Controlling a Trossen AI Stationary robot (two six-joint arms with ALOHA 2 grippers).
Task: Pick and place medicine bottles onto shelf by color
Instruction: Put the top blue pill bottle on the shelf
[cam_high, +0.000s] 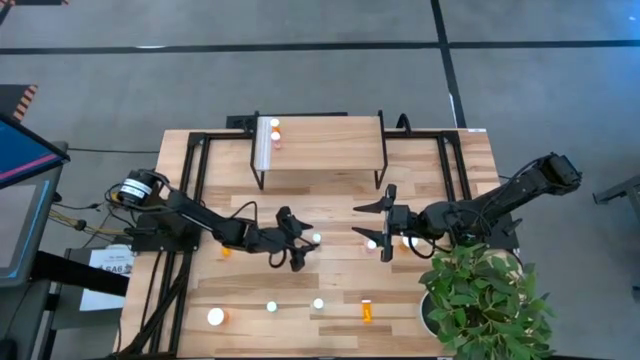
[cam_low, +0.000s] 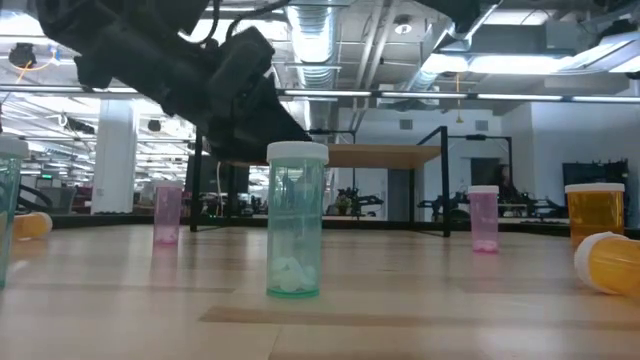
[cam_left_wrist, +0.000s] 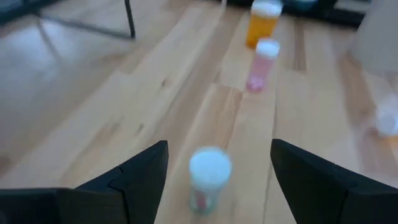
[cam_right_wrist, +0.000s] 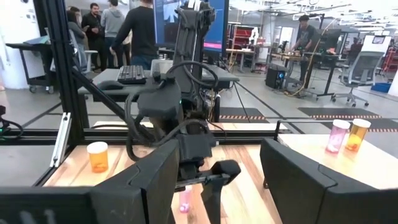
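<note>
My left gripper (cam_high: 305, 245) stands open low over the table's middle. Its fingers are on either side of a small pale green medicine bottle (cam_left_wrist: 208, 180) with a white cap, which stands upright on its base and shows a gap to each finger. My right gripper (cam_high: 373, 222) hangs open and holds nothing, higher up to the right and level, facing the left arm. The shelf (cam_high: 320, 150) stands at the far middle. A pink bottle (cam_right_wrist: 337, 135) and an orange bottle (cam_right_wrist: 356, 134) stand upright at its left end.
Beyond the left gripper stand a pink bottle (cam_left_wrist: 261, 65) and an orange one (cam_left_wrist: 264, 23). Near the front edge are a pale green bottle (cam_low: 296, 220), two more upright bottles (cam_high: 215, 317) and a lying orange one (cam_high: 367, 312). A potted plant (cam_high: 480, 295) fills the near right corner.
</note>
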